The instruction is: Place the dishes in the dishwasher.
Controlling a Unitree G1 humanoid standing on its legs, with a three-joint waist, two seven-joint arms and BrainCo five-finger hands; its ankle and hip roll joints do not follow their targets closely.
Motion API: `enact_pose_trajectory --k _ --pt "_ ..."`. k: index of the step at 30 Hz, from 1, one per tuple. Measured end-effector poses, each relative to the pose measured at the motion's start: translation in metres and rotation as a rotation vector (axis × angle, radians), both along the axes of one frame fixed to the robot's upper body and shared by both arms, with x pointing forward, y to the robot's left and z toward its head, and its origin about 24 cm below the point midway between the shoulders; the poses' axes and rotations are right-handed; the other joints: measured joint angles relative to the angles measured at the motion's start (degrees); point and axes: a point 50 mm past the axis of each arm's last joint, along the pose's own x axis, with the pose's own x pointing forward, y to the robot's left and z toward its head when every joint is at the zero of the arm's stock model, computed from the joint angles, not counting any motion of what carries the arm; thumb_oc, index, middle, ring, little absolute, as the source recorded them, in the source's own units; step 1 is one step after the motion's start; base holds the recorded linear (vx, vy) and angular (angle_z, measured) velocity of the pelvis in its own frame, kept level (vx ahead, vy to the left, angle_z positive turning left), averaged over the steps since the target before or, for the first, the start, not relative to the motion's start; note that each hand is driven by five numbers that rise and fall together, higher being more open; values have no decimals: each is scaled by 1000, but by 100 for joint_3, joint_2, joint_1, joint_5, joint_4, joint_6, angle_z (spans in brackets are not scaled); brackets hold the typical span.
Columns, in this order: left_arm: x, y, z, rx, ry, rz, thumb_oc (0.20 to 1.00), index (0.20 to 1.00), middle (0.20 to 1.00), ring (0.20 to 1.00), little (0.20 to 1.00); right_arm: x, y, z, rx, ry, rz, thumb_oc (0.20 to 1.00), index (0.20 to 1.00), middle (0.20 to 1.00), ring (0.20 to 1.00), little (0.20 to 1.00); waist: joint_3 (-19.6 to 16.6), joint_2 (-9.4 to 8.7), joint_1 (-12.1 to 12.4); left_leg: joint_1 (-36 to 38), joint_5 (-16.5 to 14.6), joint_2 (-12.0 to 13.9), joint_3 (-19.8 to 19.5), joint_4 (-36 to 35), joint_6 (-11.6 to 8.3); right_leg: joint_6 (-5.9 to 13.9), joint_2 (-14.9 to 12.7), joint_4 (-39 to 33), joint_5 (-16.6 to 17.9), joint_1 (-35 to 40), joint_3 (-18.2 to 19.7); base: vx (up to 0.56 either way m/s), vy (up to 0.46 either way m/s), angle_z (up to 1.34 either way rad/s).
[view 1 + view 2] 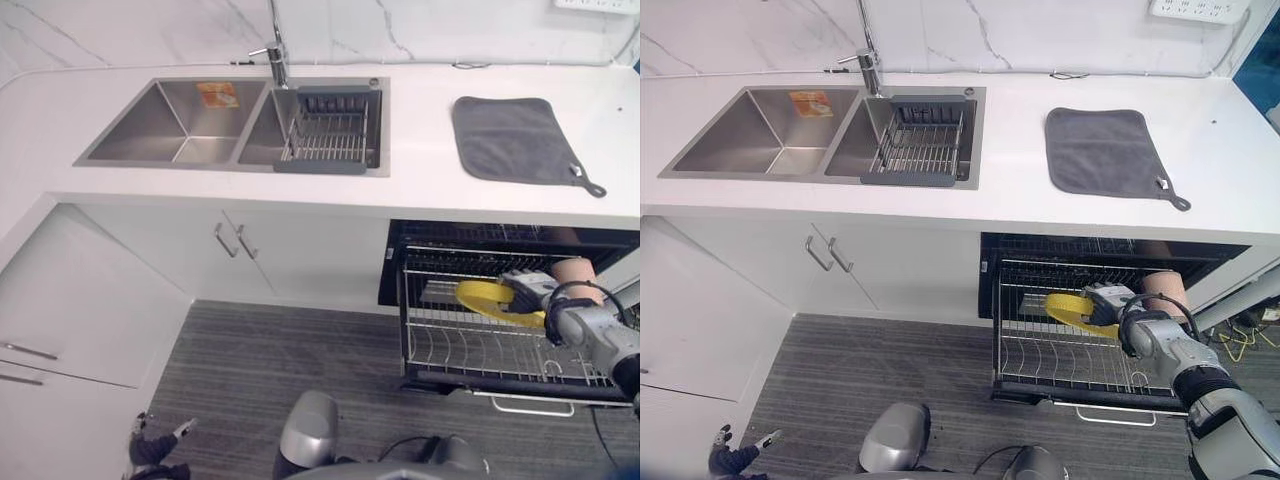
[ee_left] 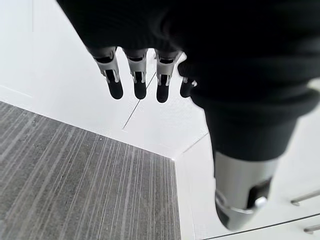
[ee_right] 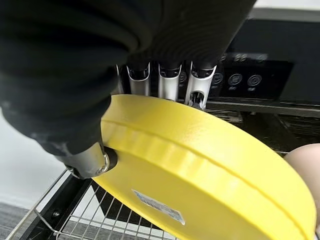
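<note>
A yellow plate hangs tilted over the pulled-out dishwasher rack, below the counter on the right. My right hand is shut on it; in the right wrist view the fingers lie across the plate's far side and the thumb presses the yellow plate at its near rim. A tan cup stands in the rack just behind the hand. My left hand hangs low by the floor at the far left, fingers straight and holding nothing.
A double sink with a grey drainer basket and a tap sits in the white counter. A grey drying mat lies above the dishwasher. White cabinet doors line the left; grey striped floor lies in front.
</note>
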Motion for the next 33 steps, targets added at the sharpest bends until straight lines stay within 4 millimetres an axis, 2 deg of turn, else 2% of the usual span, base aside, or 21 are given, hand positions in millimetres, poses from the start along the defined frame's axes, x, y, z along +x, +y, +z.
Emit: enact_pose_trajectory --k 6,8,10,12,14,15,17,18,19,20,23,25,27,30,33 --pt "-11 1 -1 1 26 9 1000 1000 1000 1000 1000 2 6 -6 27 -9 -6 200 200 200 200 200 15 31 4 60 13 1 11 -87 -18 3 6 -95 32 70 -25 41 26 1" --pt "-16 0 -2 0 36 12 1000 1000 1000 1000 1000 3 9 -5 35 -20 3 200 200 200 200 200 12 28 -6 254 94 41 41 -336 -52 35 108 -442 175 289 -64 35 -5 -6" --pt "-15 1 0 1 27 9 1000 1000 1000 1000 1000 8 20 6 52 -69 45 200 200 200 200 200 -4 -27 -7 501 316 80 111 -845 -106 54 262 -1013 433 523 -108 -14 12 -10" --pt "-4 -2 4 -7 -21 -20 1000 1000 1000 1000 1000 9 22 21 59 -132 66 200 200 200 200 200 -28 -60 0 587 488 75 79 -1184 -115 87 353 -1460 631 699 -218 -70 11 8" --pt "7 0 12 -6 -65 -59 1000 1000 1000 1000 1000 -6 10 35 43 -184 55 200 200 200 200 200 -89 -110 60 628 757 6 -29 -1617 -108 203 393 -1846 886 808 -409 -108 -31 36" --pt "10 3 16 -3 -76 -75 1000 1000 1000 1000 1000 -19 -5 37 40 -190 9 200 200 200 200 200 -129 -116 134 619 810 -13 -68 -1715 -120 222 407 -2035 953 890 -525 -127 -79 37" --pt "14 9 20 8 -71 -98 1000 1000 1000 1000 1000 -40 -27 23 34 -162 -84 200 200 200 200 200 -258 -131 196 548 810 -29 -139 -1708 -120 230 408 -2092 952 921 -644 -91 -60 32" --pt "19 18 26 29 -78 -115 1000 1000 1000 1000 1000 -55 -40 9 32 -128 -144 200 200 200 200 200 -393 -162 218 458 810 -30 -262 -1710 -121 232 433 -2179 955 956 -778 -32 -18 32" --pt "18 23 28 44 -68 -114 1000 1000 1000 1000 1000 -60 -49 0 19 -91 -193 200 200 200 200 200 -498 -158 192 450 809 -12 -257 -1718 -121 228 471 -2260 980 977 -794 -16 -22 20" --pt "17 24 27 41 -61 -114 1000 1000 1000 1000 1000 -61 -49 -1 17 -88 -196 200 200 200 200 200 -540 -151 165 451 809 2 -244 -1724 -121 216 493 -2305 1008 987 -795 3 -20 -4" --pt "-3 29 13 35 39 -60 1000 1000 1000 1000 1000 -59 -35 -13 78 -86 -176 200 200 200 200 200 -1051 -351 85 685 939 15 -182 -2257 -166 243 661 -3025 1289 1281 -797 11 -14 -7" --pt "-2 28 13 32 35 -60 1000 1000 1000 1000 1000 -53 -23 -8 97 -117 -124 200 200 200 200 200 -1154 -490 60 744 1070 14 -165 -2523 -174 248 703 -3234 1392 1304 -802 6 -25 -2" --pt "-3 23 10 17 33 -56 1000 1000 1000 1000 1000 -48 -13 -2 120 -152 -86 200 200 200 200 200 -1189 -551 33 729 1124 -15 -159 -2615 -173 266 701 -3340 1457 1290 -812 0 -39 2" --pt "-2 21 10 11 28 -57 1000 1000 1000 1000 1000 -40 0 -6 142 -137 -80 200 200 200 200 200 -1182 -538 -24 678 1125 -14 -143 -2599 -173 267 700 -3340 1459 1230 -790 -30 -7 -4" --pt "6 13 11 -2 -9 -83 1000 1000 1000 1000 1000 -20 9 4 117 -143 -48 200 200 200 200 200 -1116 -434 36 537 1127 -6 -59 -2500 -172 253 705 -3340 1526 1067 -693 -86 -58 -15"
